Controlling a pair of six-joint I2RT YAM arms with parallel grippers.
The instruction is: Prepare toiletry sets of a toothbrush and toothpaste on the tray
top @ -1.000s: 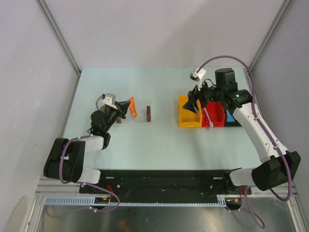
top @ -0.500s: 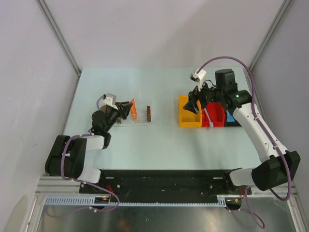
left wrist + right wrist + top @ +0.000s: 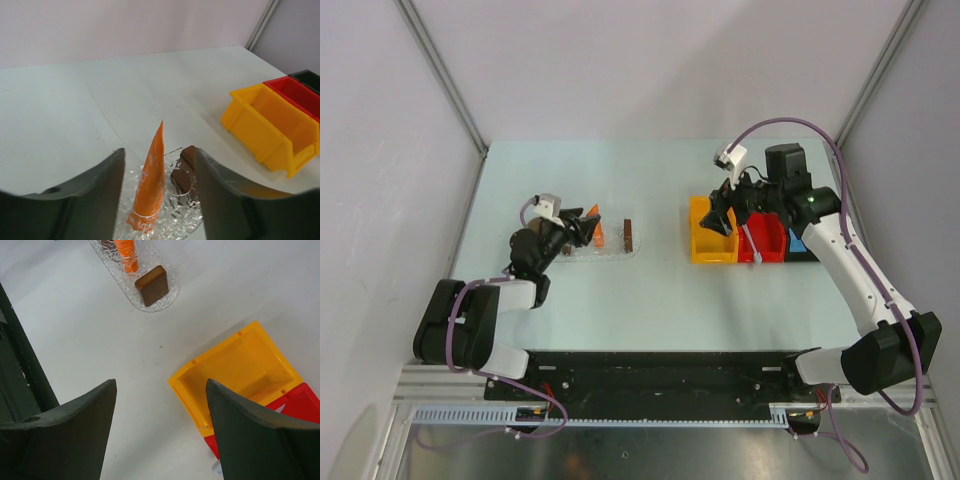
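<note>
The orange toothpaste tube (image 3: 150, 185) stands upright in the tray (image 3: 172, 227), left of the tabletop's middle, with its cap end down. The left gripper's fingers stand apart on either side without touching it. The toothbrush (image 3: 747, 243) rests in the red bin (image 3: 767, 235) near the right edge, lying roughly near to far. The right gripper (image 3: 160, 390), spread wide and empty, hangs over the neighbouring yellow bin (image 3: 240, 365), so that arm is the nearer one.
</note>
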